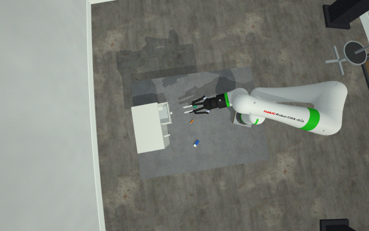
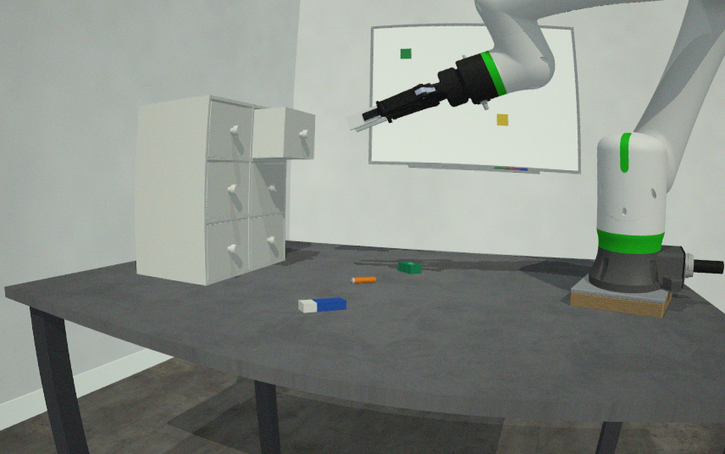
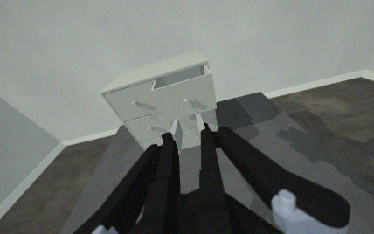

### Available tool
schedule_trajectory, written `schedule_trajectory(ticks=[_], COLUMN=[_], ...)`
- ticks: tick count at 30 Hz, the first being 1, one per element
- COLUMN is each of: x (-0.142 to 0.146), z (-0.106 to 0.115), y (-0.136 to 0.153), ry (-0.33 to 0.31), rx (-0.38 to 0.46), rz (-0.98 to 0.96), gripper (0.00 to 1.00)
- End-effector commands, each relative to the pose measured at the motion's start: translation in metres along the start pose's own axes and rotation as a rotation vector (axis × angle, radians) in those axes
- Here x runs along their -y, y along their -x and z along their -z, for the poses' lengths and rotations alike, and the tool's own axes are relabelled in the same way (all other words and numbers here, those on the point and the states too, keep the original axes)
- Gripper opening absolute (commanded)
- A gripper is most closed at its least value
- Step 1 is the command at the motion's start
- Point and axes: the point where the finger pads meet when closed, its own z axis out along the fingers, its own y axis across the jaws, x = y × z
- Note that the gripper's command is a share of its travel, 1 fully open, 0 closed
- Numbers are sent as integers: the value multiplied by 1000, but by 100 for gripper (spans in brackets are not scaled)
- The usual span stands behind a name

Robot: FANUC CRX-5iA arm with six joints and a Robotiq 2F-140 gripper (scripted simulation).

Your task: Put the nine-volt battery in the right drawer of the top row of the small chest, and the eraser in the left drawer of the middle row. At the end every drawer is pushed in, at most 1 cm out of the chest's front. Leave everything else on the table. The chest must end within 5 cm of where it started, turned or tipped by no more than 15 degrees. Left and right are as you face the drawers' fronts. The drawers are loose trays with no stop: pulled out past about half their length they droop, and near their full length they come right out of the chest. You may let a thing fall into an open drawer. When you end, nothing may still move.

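The white chest [image 1: 147, 127] [image 2: 171, 186] [image 3: 175, 65] stands upright. Its top-row right drawer [image 1: 169, 114] [image 2: 270, 133] [image 3: 175, 92] is pulled partly out and looks level; nothing shows inside it. The other drawers look shut. The gripper [image 1: 184, 110] [image 2: 354, 124] [image 3: 188, 120] is partly open, with an empty gap between its fingertips. It hangs in front of the open drawer, clear of its knob, and points at the chest, tilted down. A green block [image 1: 195, 107] [image 2: 409, 268], seemingly the nine-volt battery, lies on the table below the gripper. The blue and white eraser [image 1: 196, 143] [image 2: 322, 305] lies nearer the exterior camera.
An orange cylinder [image 1: 191, 121] [image 2: 364, 279] lies on the grey table [image 1: 217, 149] [image 2: 428, 342] between the green block and the eraser. The robot's base [image 2: 626, 267] stands at the table's far end from the chest. A wall rises behind the chest.
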Motion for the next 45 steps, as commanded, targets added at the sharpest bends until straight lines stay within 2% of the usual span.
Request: schedule_trajectory(ticks=[1, 7, 20, 22, 34, 36, 45], x=[0, 0, 0, 0, 0, 0, 0], z=[1, 3, 16, 21, 69, 69, 101], y=[0, -4, -9, -12, -32, -32, -46], ry=[2, 3, 2, 2, 3, 3, 3], rx=[9, 30, 145, 198, 641, 641, 939], rz=[0, 1, 0, 0, 0, 0, -1], gripper=[20, 20, 20, 20, 20, 20, 20])
